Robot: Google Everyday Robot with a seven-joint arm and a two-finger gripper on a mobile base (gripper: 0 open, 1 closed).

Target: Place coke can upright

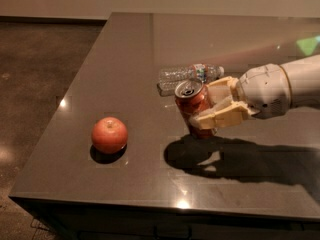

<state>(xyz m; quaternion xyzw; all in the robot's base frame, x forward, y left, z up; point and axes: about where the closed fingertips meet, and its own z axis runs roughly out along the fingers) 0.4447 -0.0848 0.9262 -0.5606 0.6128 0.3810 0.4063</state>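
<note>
The coke can [192, 104] is red-orange with a silver top and pull tab. It is held nearly upright, leaning slightly left, a little above the dark table [125, 54] near its middle. My gripper [210, 105] comes in from the right and its cream fingers [220, 118] are shut on the can's right side. The can's shadow lies on the table just below it.
A clear plastic bottle [187, 74] lies on its side just behind the can. A red apple [109, 134] sits on the table to the front left. The table's left and front edges drop to the floor.
</note>
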